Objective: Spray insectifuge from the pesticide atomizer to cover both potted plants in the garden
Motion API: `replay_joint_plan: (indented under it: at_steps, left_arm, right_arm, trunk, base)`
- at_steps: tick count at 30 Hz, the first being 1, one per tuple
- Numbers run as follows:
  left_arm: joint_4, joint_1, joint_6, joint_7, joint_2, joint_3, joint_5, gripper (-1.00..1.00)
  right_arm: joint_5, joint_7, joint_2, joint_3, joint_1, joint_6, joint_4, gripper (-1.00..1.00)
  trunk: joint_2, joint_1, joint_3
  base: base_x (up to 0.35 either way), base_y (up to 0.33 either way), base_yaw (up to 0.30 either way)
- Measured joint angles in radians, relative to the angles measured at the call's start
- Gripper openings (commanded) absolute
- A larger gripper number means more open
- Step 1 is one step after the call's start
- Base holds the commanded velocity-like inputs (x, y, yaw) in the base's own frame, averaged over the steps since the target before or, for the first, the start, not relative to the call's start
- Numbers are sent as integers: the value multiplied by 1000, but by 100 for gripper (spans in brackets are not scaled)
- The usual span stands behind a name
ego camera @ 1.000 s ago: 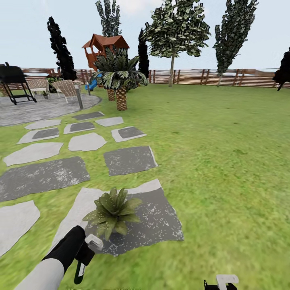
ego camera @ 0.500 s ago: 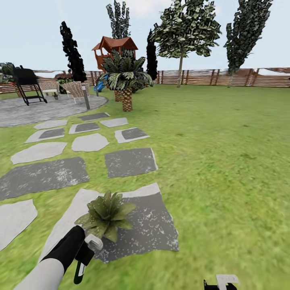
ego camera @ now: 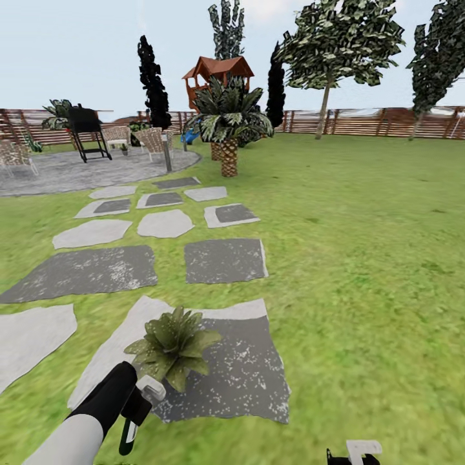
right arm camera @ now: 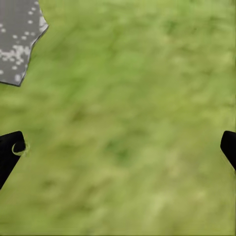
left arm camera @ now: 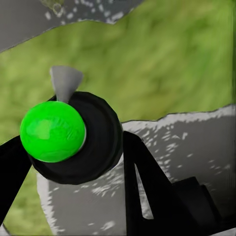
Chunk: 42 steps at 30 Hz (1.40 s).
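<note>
Head view, lower left: the left gripper [ego camera: 132, 413] is clenched on the pesticide atomizer [ego camera: 128, 434], which shows dark-bodied with a green ball and grey nozzle in the left wrist view. Just right of it and above, a potted plant [ego camera: 172, 345] sits on a grey stepping slab [ego camera: 245, 368] in the lawn [ego camera: 361, 271]. Bottom right: the right gripper [ego camera: 352, 455] peeks in at the frame edge; its wrist view shows the fingers [right arm camera: 11, 150] spread wide over grass, released.

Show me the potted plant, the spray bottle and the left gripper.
Potted plant [ego camera: 173, 347], head view, middle of the leaf rosette.
Spray bottle [left arm camera: 73, 137], left wrist view, dark round body beside the green ball.
Left gripper [ego camera: 137, 413], head view, between the fingers around the bottle.
</note>
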Motion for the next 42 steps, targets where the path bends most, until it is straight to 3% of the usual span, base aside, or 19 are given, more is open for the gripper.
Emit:
replay_joint_plan:
  at_steps: [11, 21, 27, 33, 37, 42]
  left_arm:
    - [0, 0, 0, 1, -3, -1, 3, -100]
    - [-1, 0, 1, 2, 0, 0, 1, -100]
    - [0, 0, 3, 4, 4, 0, 1, -100]
    - [-2, 0, 4, 5, 0, 2, 5, -100]
    - [-4, 0, 4, 3, -4, 1, 54, -100]
    - [-3, -1, 3, 3, -8, 1, 72, -100]
  right_arm:
    - [-1, 1, 0, 0, 0, 0, 0, 100]
    - [0, 1, 1, 0, 0, 1, 0, 100]
    - [0, 1, 2, 0, 0, 1, 0, 100]
    - [0, 2, 2, 0, 0, 1, 0, 100]
    - [0, 2, 2, 0, 0, 0, -1, 100]
    - [0, 2, 0, 0, 0, 0, 0, 100]
  trunk:
    - [0, 0, 0]
    - [0, 1, 0]
    - [0, 0, 0]
    - [0, 0, 0]
    - [0, 0, 0]
    - [0, 0, 0]
  base:
    - [144, -243, 112]
    - [-113, -244, 270]
    - [-38, -40, 278]
    - [289, -1, 278]
    - [90, 0, 278]
    - [6, 0, 112]
